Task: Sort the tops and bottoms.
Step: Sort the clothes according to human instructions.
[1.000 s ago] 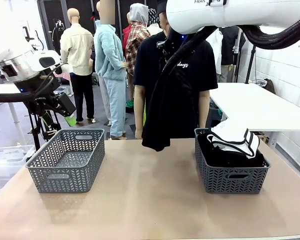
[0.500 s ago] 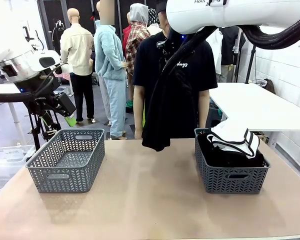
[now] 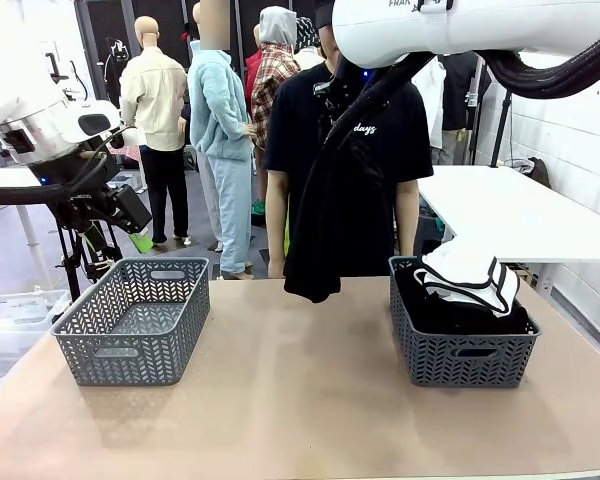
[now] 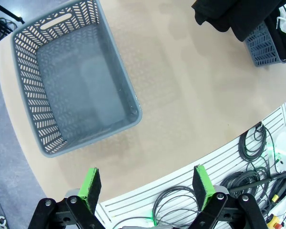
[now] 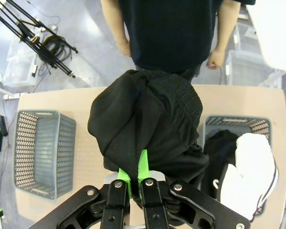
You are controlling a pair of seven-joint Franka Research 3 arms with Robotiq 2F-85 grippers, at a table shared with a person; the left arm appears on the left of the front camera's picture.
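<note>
**Hanging a black garment above the tabletop between two baskets**

Looking across from the front, the tan tabletop carries two grey woven baskets. The left basket holds nothing visible; the right basket is piled with dark clothing and a white piece with black trim. Between the baskets, but well above the tabletop, a black garment hangs in a long fold from the right arm, which crosses the top of the picture from the right. It blocks part of the person in a dark T-shirt standing at the tabletop's far edge. The left arm sits raised beyond the left basket's outer corner, clear of it.

From the left wrist, the left pincer points down with its green pads far apart and nothing between them. The left basket lies ahead of it, and a corner of the right basket shows at the tabletop's far end.

From the right wrist, the right pincer has its pads pressed together on a bunched fold of the black garment, which drapes over the tabletop between the baskets. The person's arms hang down just past the tabletop.
</note>
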